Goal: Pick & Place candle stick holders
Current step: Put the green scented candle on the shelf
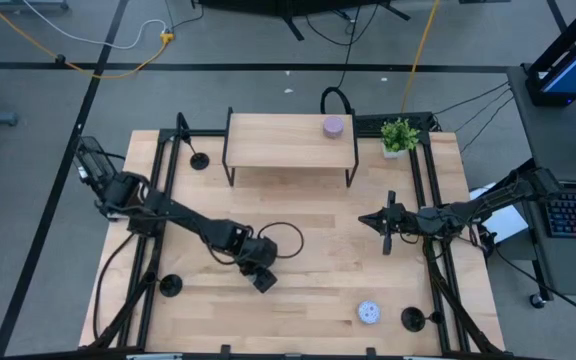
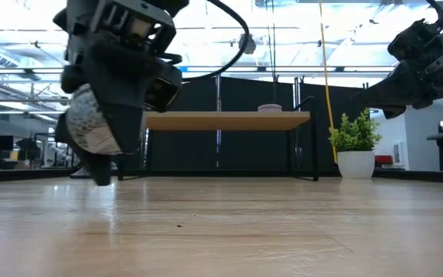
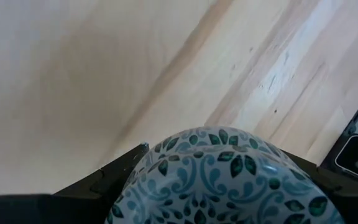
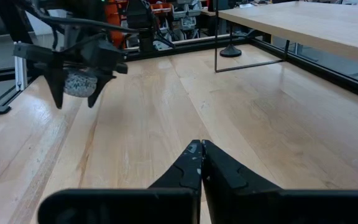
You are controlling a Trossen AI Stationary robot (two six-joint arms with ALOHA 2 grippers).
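Observation:
Three black supports of the table's frame stand on their disc bases: one at the far left by the shelf (image 1: pixel 199 160), which also shows in the right wrist view (image 4: pixel 230 51), one near the left front (image 1: pixel 170 287) and one at the right front (image 1: pixel 412 320). My left gripper (image 1: pixel 263 278) is over the table's middle front, shut on a round white candle stick holder with a teal leaf pattern (image 3: pixel 222 177). My right gripper (image 4: pixel 201 148) is shut and empty over the table's right side (image 1: pixel 388 228). My left gripper pinches the patterned holder between its two fingers, which lie on opposite parts of its round side (image 3: pixel 143 163). The fingers (image 4: pixel 58 93) point down from above. The holder (image 2: pixel 91 127) is lifted clear of the table.
A low wooden shelf (image 1: pixel 290 140) on thin black legs stands at the far middle, with a lavender candle stick holder on it. A small potted plant (image 1: pixel 400 135) stands to its right. Another patterned white candle stick holder lies at the right front.

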